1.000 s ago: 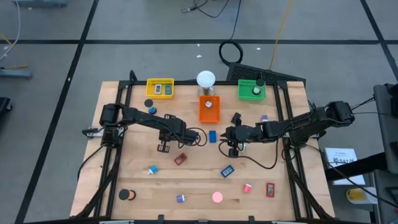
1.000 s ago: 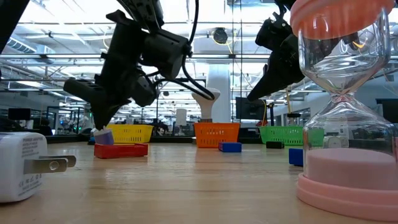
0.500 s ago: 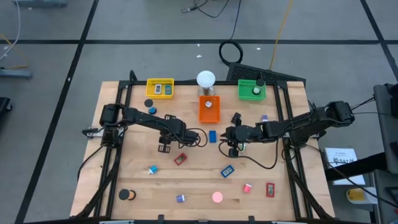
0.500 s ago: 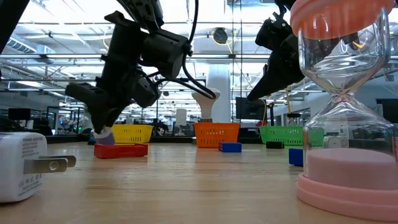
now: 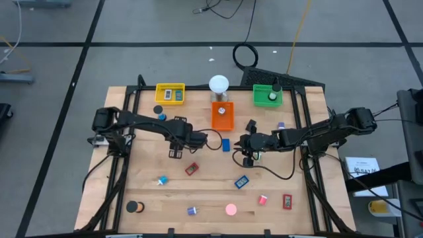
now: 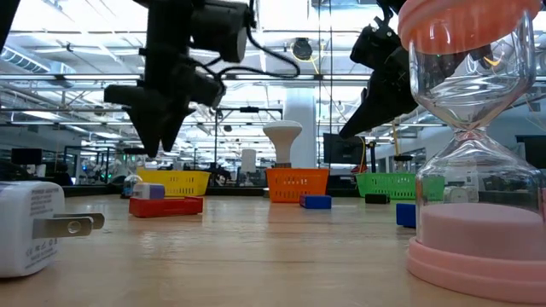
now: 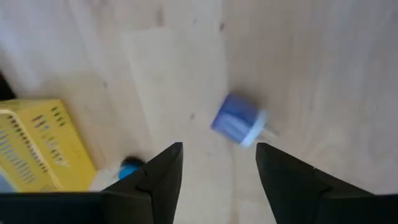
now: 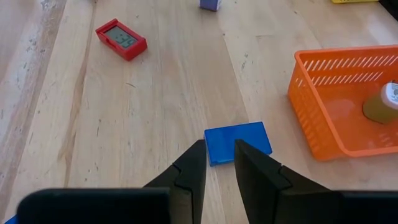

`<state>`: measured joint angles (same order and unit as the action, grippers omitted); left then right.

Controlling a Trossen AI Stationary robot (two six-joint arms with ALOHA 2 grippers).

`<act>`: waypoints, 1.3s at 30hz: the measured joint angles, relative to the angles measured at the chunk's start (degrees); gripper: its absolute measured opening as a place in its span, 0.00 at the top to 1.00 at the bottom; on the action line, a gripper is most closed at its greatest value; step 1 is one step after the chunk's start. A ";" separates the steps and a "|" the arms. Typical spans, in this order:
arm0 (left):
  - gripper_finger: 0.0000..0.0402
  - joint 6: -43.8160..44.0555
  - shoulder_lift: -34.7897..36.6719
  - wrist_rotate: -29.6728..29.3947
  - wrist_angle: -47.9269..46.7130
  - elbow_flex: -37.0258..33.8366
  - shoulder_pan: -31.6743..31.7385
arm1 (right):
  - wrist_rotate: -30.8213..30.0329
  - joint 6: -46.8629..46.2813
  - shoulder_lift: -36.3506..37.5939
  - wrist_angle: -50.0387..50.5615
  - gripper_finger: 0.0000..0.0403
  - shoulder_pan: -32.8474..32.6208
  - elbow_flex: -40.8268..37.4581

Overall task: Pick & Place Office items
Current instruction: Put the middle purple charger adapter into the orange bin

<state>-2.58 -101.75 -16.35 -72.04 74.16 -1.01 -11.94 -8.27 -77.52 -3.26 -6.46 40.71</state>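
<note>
Left tool [image 7: 214, 163] open, empty, raised above table [image 5: 211, 192]; small blue-and-white roll [image 7: 238, 120] lies loose on the wood beneath it, near yellow tray [image 7: 37, 146]. Right tool [image 8: 216, 163] nearly closed, empty, over blue block [image 8: 237, 142] beside orange tray [image 8: 348, 102].

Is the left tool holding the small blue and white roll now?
No. The blue and white roll lies on the table, beyond the open left tool.

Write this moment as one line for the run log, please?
left claw: open, above blue-and-white roll on table | right claw: fingers narrowly apart, empty, over blue block beside orange tray
</note>
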 joint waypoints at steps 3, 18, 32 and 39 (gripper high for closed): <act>0.48 3.85 0.54 4.61 2.49 -1.61 0.50 | 0.02 -0.05 0.00 0.01 0.82 -0.02 0.00; 0.48 24.38 14.46 7.45 32.52 -27.47 1.66 | 0.04 -0.02 0.02 -6.44 0.82 -0.02 -4.93; 0.48 -6.27 16.74 -2.74 38.89 -30.63 1.70 | 0.09 0.39 0.02 -8.97 0.82 -0.02 -5.11; 0.48 -26.89 16.72 -6.06 40.81 -30.63 1.52 | 0.11 0.42 0.02 -8.91 0.82 -0.02 -5.11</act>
<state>-29.47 -85.03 -22.41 -31.23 43.53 0.51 -11.84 -7.86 -77.49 -12.17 -6.48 35.59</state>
